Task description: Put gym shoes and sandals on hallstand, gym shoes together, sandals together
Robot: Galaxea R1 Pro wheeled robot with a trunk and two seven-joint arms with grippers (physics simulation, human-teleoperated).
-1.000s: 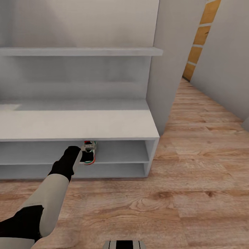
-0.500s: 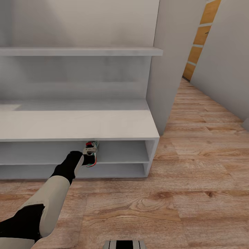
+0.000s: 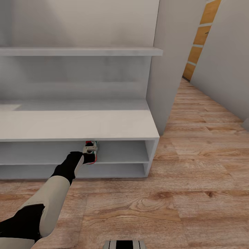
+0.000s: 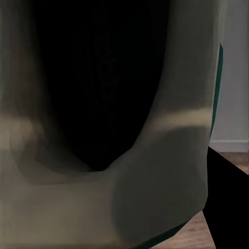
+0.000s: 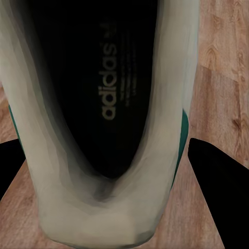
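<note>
The pale grey hallstand (image 3: 79, 122) stands in front of me on the wood-plank corridor floor (image 3: 193, 180). My left gripper (image 3: 85, 155) reaches into the opening under its bench top, shut on a cream gym shoe (image 3: 90, 149) with green and red trim, held just above the middle shelf. Up close in the left wrist view, that shoe's dark inside (image 4: 155, 181) sits against one black finger (image 4: 225, 207). My right gripper (image 5: 111, 202) is shut on the second gym shoe (image 5: 104, 218), heel end toward the camera, above bare floor (image 5: 223, 78). The sandals are out of view.
A grey wall pillar (image 3: 169, 69) rises beside the hallstand's right end. The corridor runs on to the right past it toward an orange-panelled door (image 3: 202, 38). An upper ledge (image 3: 79, 52) spans the back panel. My base's front edge (image 3: 122, 244) shows at the bottom.
My left arm has stretched a little deeper into the bench opening, carrying the gym shoe further under the bench top. The camera has not moved.
</note>
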